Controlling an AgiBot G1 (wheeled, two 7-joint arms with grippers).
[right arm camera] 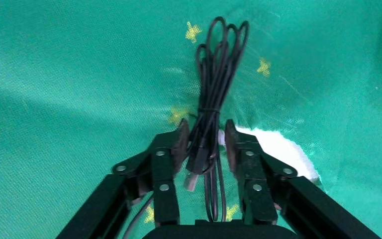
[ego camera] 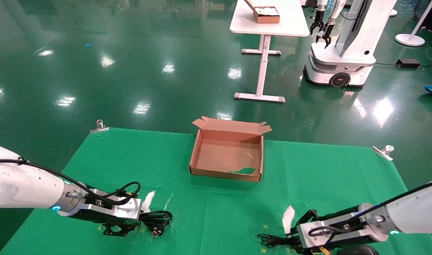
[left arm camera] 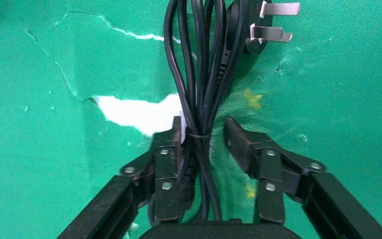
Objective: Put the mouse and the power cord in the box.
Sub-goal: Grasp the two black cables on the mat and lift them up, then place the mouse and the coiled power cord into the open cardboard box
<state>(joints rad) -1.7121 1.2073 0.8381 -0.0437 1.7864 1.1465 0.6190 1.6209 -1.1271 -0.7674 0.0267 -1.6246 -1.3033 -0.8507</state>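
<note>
My left gripper lies low on the green cloth at the lower left of the head view, its jaws parted around the thick black power cord, a bundle of loops tied with a thin band. One pad touches the bundle; the other stands just apart from it. The cord's chunky black plug with flat metal prongs rests on the cloth beyond my fingertips.

My right gripper lies at the lower right of the head view, jaws narrowly parted on either side of a thin black cable, bundled in long loops and tied at its middle. A silver connector end hangs between my fingers. I can see the mouse body itself at the bottom edge of the head view.

The shallow brown cardboard box sits open at the centre of the head view, well apart from both grippers, flaps on its far edge, a green smear on its floor. White patches show where the cloth is torn.
</note>
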